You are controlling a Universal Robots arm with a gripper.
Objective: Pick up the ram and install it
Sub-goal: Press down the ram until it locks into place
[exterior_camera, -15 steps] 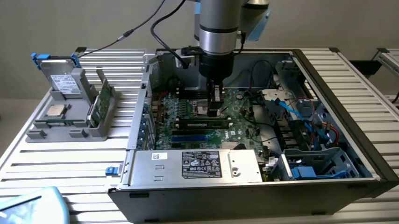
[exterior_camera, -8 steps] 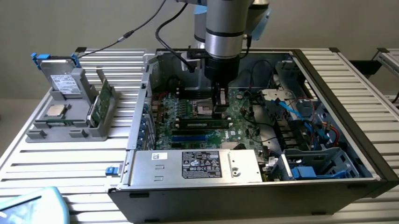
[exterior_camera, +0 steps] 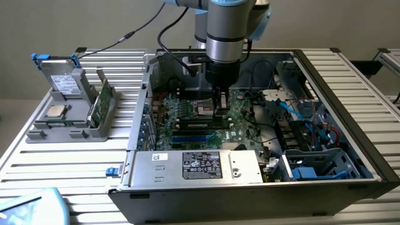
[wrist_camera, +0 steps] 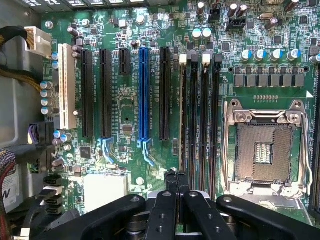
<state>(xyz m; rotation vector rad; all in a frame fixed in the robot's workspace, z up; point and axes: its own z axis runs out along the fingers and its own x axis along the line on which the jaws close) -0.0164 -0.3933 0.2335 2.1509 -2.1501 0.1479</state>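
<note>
The ram [exterior_camera: 201,124] sits on edge in a memory slot of the motherboard [exterior_camera: 187,110] inside the open computer case. In the wrist view the ram [wrist_camera: 181,115] is a thin line in the slot nearest the long black expansion slots. My gripper [exterior_camera: 220,111] reaches straight down into the case, right over one end of that slot. Its black fingers are shut together, with my gripper [wrist_camera: 176,176] at the stick's near end and nothing between the tips. I cannot tell whether they touch the ram.
An open processor socket [wrist_camera: 262,150] lies beside the memory slots. The power supply [exterior_camera: 196,166] fills the case's front, and cables [exterior_camera: 293,112] crowd the exterior view's right. On the table to the left, a grey holder [exterior_camera: 69,126] carries a green card [exterior_camera: 100,101] and a silver processor chip [exterior_camera: 55,111].
</note>
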